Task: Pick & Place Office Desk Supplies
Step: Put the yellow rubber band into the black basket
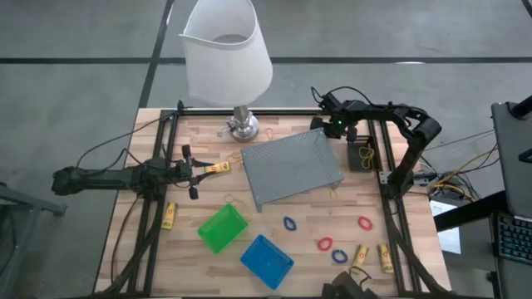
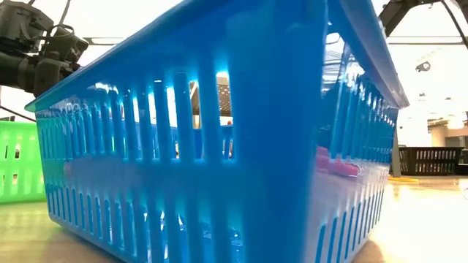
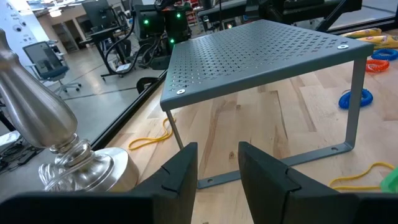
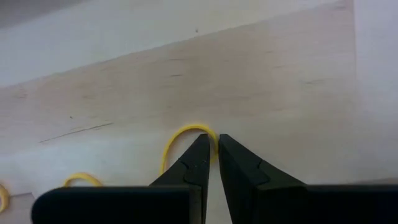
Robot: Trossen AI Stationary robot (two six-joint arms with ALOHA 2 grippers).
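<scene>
The lamp (image 1: pixel 237 124) sits at the surface's (image 1: pixel 399 257) back edge, with the mesh tray (image 1: pixel 291 166) just in front of it, mid-surface. Two bins (image 1: pixel 223 227) sit side by side near the front edge, and a few loops (image 1: pixel 324 244) lie on the surface to their right. Stubby sticks (image 1: pixel 372 256) are by the front right corner, with another stick (image 1: pixel 169 216) near the left edge.

Overhead, table-level, two wrist cameras
</scene>
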